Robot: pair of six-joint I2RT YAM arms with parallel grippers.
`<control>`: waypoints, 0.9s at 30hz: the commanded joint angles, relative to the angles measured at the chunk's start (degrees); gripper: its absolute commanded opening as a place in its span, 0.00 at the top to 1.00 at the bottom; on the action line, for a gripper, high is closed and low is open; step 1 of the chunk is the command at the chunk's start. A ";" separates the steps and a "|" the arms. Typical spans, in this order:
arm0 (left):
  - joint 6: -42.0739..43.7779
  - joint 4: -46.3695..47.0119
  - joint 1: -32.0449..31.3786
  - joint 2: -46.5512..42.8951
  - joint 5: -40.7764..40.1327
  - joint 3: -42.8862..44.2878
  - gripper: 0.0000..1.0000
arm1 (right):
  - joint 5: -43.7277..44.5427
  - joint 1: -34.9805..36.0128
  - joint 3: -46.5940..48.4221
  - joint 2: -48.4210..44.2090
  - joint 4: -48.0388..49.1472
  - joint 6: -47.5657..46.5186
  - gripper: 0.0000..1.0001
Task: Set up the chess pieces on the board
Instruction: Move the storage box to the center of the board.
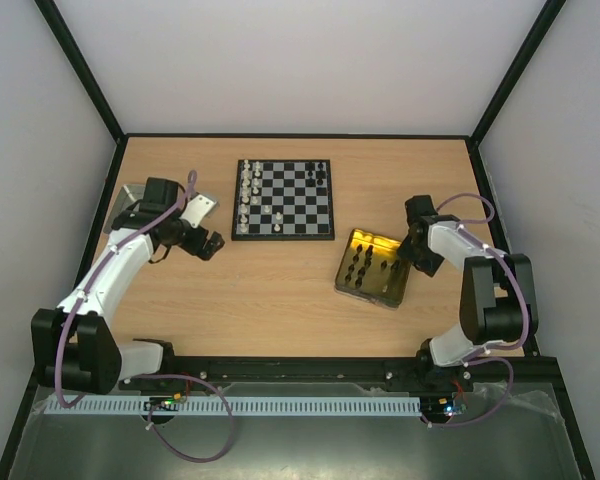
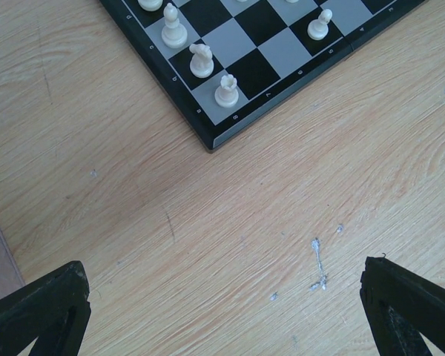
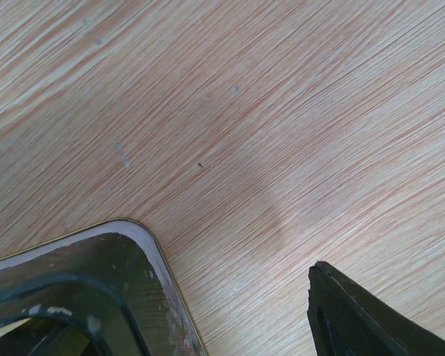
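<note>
Above the wooden table [image 1: 280, 290], the left gripper [image 2: 224, 262] gapes empty, its wide spread liable to topple white chess pieces [image 2: 202, 61] just ahead; the right gripper is open, but how wide its gap is cannot be told.

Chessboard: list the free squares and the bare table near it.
The chessboard is free on its right half except for black pieces at the back right corner; white pieces crowd its left columns. Bare table lies in front of it, left of the yellow tray, which black pieces crowd.

Top camera looking down from high behind near edge, covering whole table [image 1: 280, 295]. Left wrist camera facing down close over board [image 2: 252, 74] corner, sharing it with top view. Right wrist camera sitting closer, over tray [image 3: 144, 239] corner.
</note>
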 commanded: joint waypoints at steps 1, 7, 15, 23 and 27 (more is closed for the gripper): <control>0.75 0.72 -0.11 -0.18 1.26 -1.17 0.01 | 0.83 -1.51 1.68 1.41 -0.22 1.70 0.36; 0.34 1.91 -0.11 0.05 0.27 -1.21 0.01 | 3.18 -1.87 4.30 2.95 0.59 3.31 0.34; -3.10 3.99 -0.11 4.92 -3.15 3.92 0.01 | 4.96 -2.47 9.19 5.43 0.61 3.62 0.29; -6.15 5.11 -0.13 10.09 -4.34 9.11 0.00 | 2.92 -3.58 13.12 9.82 1.19 2.69 0.26; -7.40 6.27 -0.20 12.38 -6.29 10.33 0.00 | 3.97 -3.61 15.11 10.27 0.18 2.36 0.26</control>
